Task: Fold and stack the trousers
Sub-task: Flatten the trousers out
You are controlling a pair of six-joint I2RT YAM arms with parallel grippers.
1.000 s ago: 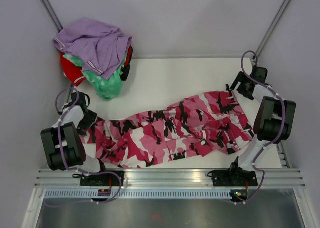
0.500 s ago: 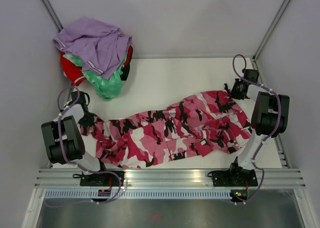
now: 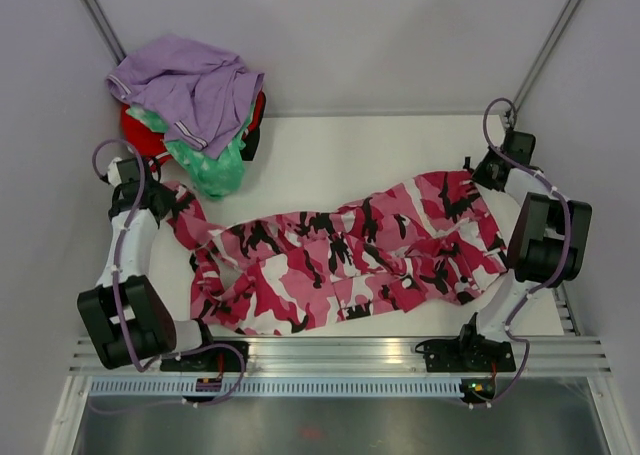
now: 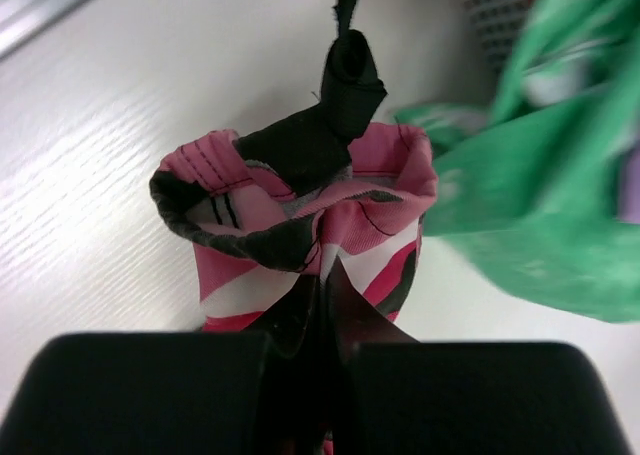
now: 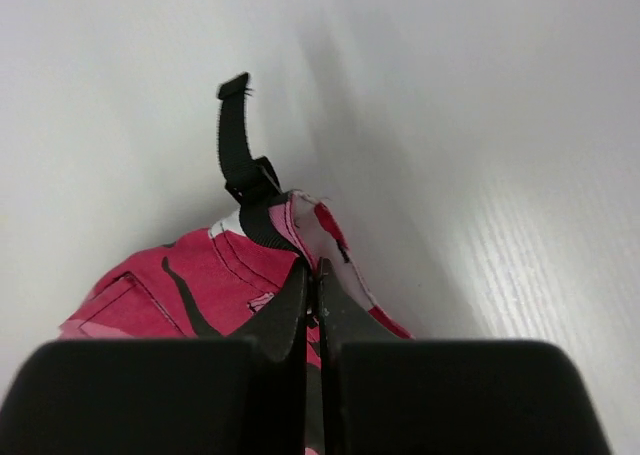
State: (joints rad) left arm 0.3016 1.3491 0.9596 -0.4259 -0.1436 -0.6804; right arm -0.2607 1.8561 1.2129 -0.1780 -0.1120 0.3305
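Note:
The pink camouflage trousers (image 3: 340, 260) lie stretched across the white table from left to right. My left gripper (image 3: 166, 201) is shut on their left end, close to the clothes pile. In the left wrist view that gripper (image 4: 325, 275) pinches a bunched hem of the trousers (image 4: 300, 200), and a black strap (image 4: 350, 65) sticks up beyond it. My right gripper (image 3: 486, 174) is shut on the trousers' far right corner. In the right wrist view it (image 5: 312, 270) clamps the seamed edge of the trousers (image 5: 180, 285) beside a black strap (image 5: 240, 150).
A pile of clothes sits at the back left: a lavender garment (image 3: 190, 85) on top, a green one (image 3: 212, 165) and a red one (image 3: 140, 140) under it. The green garment (image 4: 540, 205) hangs just right of my left gripper. Grey walls enclose the table (image 3: 350, 150).
Both grippers have shut on the trousers. The left arm has drawn the left end back toward the clothes pile. The right gripper has shifted slightly back and right with its corner.

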